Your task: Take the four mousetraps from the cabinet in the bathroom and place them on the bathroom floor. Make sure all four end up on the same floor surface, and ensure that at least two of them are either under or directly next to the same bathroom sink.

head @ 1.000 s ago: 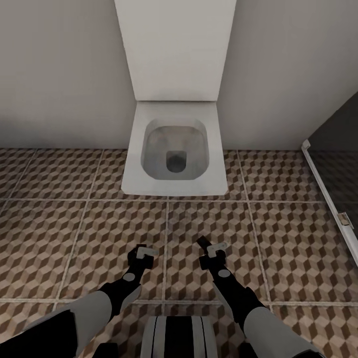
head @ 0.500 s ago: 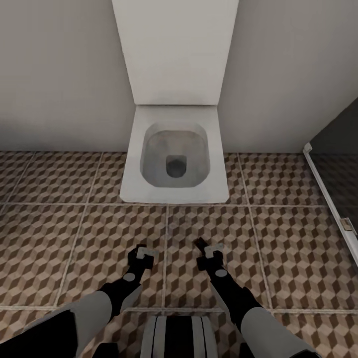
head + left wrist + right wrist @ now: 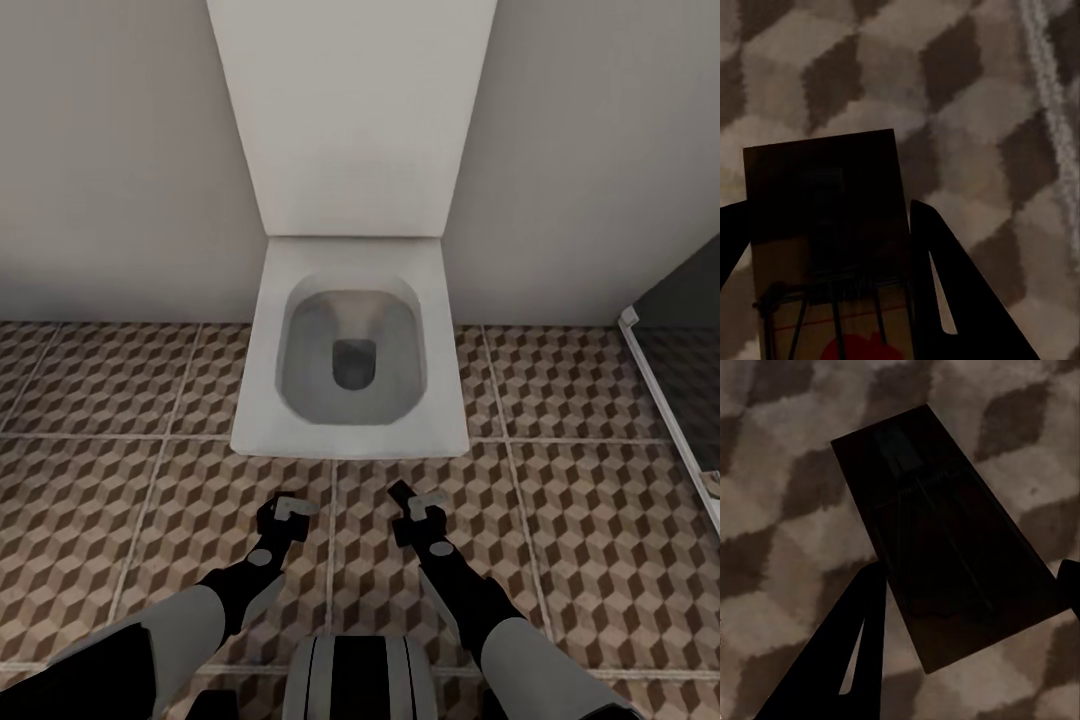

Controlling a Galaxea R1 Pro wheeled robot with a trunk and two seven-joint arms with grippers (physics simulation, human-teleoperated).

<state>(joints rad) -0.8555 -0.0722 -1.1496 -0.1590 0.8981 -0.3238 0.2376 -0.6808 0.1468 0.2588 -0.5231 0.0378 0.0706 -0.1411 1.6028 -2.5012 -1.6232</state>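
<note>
One mousetrap (image 3: 825, 247), a flat brown board with dark wire and a red spot, sits between the left gripper's (image 3: 825, 300) fingers, another mousetrap (image 3: 945, 555) between the right gripper's (image 3: 967, 607), both above the cube-patterned bathroom floor (image 3: 580, 520).

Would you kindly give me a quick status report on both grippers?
Left gripper shut on a mousetrap. Right gripper shut on another mousetrap. Toilet directly ahead, patterned bathroom floor below.
</note>
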